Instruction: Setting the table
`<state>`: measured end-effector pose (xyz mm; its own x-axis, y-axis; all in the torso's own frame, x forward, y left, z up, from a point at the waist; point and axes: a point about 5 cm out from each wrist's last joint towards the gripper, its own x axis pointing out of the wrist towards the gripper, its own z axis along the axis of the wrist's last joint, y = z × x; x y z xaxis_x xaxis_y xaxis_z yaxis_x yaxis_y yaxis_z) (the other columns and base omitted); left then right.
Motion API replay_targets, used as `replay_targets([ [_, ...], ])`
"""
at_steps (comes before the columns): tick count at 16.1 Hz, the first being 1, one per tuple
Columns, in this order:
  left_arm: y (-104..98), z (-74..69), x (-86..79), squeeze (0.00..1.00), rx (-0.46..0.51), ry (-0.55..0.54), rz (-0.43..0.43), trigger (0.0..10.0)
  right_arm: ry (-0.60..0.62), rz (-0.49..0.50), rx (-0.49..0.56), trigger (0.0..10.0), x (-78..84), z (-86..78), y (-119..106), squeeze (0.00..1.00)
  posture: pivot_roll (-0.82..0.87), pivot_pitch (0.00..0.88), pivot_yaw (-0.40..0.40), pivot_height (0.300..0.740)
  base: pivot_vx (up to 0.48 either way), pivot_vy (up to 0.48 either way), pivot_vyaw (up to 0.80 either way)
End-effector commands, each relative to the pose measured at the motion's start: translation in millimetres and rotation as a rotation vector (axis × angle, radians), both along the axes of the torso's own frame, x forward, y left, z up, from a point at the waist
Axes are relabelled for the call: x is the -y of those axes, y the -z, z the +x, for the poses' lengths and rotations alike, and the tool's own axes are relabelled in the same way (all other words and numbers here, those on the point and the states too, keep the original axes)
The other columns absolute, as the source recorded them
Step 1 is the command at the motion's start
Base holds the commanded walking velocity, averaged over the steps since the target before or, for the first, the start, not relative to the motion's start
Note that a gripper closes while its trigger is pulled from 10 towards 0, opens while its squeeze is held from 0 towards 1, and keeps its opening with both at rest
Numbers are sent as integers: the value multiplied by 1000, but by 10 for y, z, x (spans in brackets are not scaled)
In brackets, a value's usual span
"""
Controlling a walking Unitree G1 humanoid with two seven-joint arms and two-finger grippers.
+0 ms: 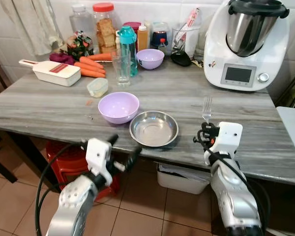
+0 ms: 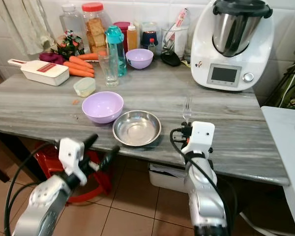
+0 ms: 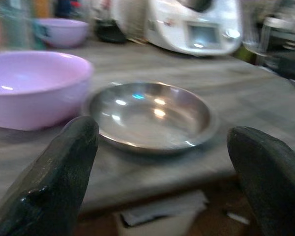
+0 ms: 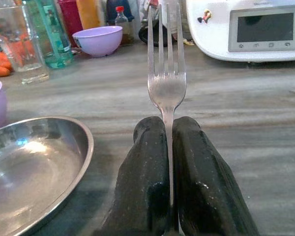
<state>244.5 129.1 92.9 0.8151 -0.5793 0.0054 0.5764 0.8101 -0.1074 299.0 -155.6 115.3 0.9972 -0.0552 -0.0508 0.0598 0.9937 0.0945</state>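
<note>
Two silver arms nearest, at the front edge of the grey wood-grain worktop. Right tool clamped on the handle of a slim steel fork, tines pointing away toward the white kitchen machine, poised just right of the shallow round steel plate. Left tool spread wide and empty, low before the plate and the larger lilac plastic bowl.

Best handled, probably, by lowering the fork flat onto bare worktop beside the plate's right rim, handle toward the front edge, parallel to it, and letting go only once down; rim not to be struck.

Counted: one fork, one steel plate, two lilac bowls with the smaller lilac bowl at the back, one clear drinking glass, one teal bottle.
</note>
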Motion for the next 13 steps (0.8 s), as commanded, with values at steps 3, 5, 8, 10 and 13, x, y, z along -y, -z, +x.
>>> replay_targets([
  [3,14,-59,12,0,-30,64,-11,10000,38,6,-30,10000,59,73,-5,0,70,0,21,740,0,0,0],
  [5,17,-57,-7,0,-31,67,-4,10000,55,12,-52,10000,77,107,11,0,68,0,20,740,0,0,0],
  [8,-17,-55,-21,0,-23,69,-21,10000,60,88,-110,10000,74,247,57,0,71,0,20,740,0,0,0],
  [10,-29,-41,-14,0,-21,75,-21,10000,65,124,-126,10000,27,379,29,0,76,0,17,740,0,0,0],
  [13,-36,-35,-10,0,-14,76,-17,10000,60,156,-153,10000,-42,468,30,0,83,0,12,740,0,0,0],
])
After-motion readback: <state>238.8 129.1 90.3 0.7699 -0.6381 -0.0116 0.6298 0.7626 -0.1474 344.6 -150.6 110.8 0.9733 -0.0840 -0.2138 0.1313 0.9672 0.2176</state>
